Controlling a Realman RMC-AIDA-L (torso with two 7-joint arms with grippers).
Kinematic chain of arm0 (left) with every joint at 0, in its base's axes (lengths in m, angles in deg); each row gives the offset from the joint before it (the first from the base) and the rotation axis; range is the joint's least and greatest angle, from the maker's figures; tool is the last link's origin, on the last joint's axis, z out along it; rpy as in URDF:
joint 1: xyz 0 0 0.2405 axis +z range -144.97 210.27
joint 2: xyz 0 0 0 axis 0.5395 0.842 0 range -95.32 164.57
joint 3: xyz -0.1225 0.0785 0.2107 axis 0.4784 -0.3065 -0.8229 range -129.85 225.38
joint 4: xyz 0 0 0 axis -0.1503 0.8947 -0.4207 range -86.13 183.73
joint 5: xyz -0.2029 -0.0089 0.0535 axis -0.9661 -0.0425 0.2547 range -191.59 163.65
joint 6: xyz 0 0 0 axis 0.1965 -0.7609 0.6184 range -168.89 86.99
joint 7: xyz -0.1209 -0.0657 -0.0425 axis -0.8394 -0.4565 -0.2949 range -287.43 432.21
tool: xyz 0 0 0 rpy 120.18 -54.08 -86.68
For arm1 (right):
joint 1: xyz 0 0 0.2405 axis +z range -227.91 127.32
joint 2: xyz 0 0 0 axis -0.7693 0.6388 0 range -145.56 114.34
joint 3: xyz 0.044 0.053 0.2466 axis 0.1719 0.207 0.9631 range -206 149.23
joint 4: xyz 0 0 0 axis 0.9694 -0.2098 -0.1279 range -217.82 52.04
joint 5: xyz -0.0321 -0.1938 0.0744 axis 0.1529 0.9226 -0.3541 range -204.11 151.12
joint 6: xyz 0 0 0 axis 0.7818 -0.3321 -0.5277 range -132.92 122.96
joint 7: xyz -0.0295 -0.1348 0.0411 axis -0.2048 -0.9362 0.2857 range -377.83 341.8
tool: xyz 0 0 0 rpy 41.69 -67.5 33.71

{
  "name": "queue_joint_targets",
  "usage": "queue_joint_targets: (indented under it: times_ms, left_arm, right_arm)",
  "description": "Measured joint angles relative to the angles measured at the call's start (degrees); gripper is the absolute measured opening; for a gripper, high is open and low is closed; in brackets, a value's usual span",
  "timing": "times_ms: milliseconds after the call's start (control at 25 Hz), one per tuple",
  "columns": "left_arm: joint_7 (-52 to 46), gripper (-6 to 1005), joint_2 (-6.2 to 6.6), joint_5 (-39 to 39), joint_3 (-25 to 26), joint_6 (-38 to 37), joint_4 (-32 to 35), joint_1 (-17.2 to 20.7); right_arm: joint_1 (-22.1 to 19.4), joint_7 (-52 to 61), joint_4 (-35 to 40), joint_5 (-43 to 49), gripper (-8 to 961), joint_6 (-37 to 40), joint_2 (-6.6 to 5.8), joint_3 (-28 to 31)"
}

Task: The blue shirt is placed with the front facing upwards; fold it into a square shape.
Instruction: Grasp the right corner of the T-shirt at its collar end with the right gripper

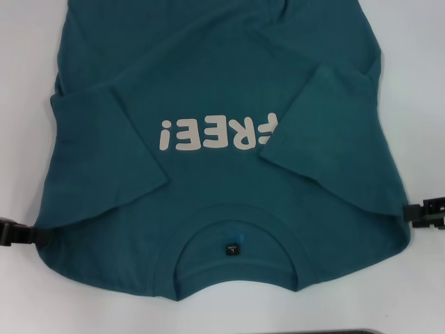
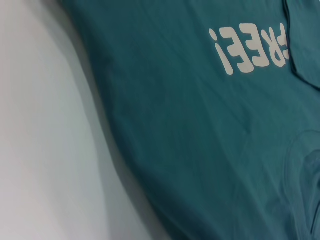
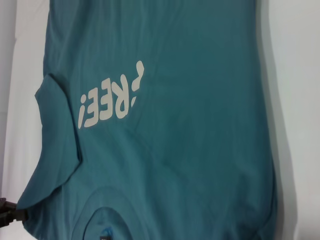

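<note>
The large dark teal-blue cotton short-sleeved T-shirt carries the word "FREE!" in rounded pale cream letters across its chest; in the head view it reads upside down, and the first letter is partly covered by the folded-in sleeve on the robot's right. Inside the round neck sits a small black square label with tiny pale marks, one of which may be an "L"; the rest is too small to read.

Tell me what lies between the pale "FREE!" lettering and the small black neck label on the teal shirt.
Only plain teal fabric of the blue shirt and the ribbed collar band separate the lettering from the label, shown in the head view.
</note>
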Motion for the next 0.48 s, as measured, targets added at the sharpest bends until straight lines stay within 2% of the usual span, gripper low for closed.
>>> queue_joint_targets:
  times_ms: [80,480]
  left_arm:
    - [0.01,16,0.0,0.0,0.0,0.01,0.0,-0.15]
    - [0.02,16,-0.01,0.0,0.0,-0.02,0.08,-0.37]
  right_arm:
    - [0.45,0.59,-0.41,0.24,421,-0.06,-0.04,-0.07]
    - [3.54,2.93,-0.6,3.67,424,0.31,-0.01,-0.57]
